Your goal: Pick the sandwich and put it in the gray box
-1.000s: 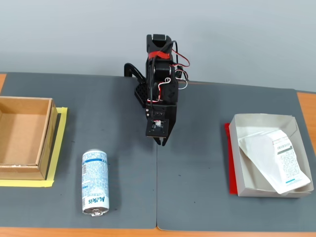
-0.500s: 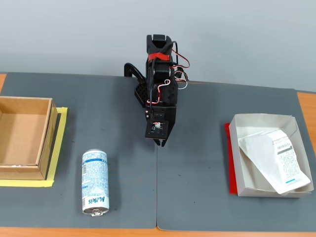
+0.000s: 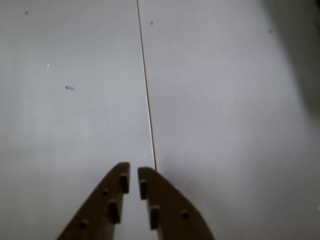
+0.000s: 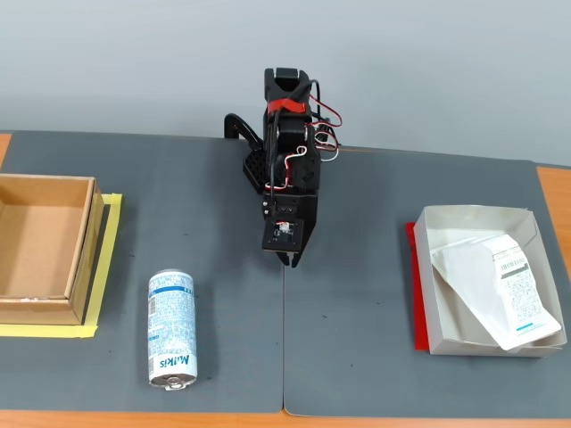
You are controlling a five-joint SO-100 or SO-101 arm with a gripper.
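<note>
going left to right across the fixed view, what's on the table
brown cardboard box on yellow tape → blue-white drink can lying on its side → arm with its gripper pointing down at the mat seam → red strip → gray box with the sandwich lying in it

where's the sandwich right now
In the fixed view the sandwich lies inside the gray box at the right side of the table, far from the gripper at the middle and the can at left.
</note>
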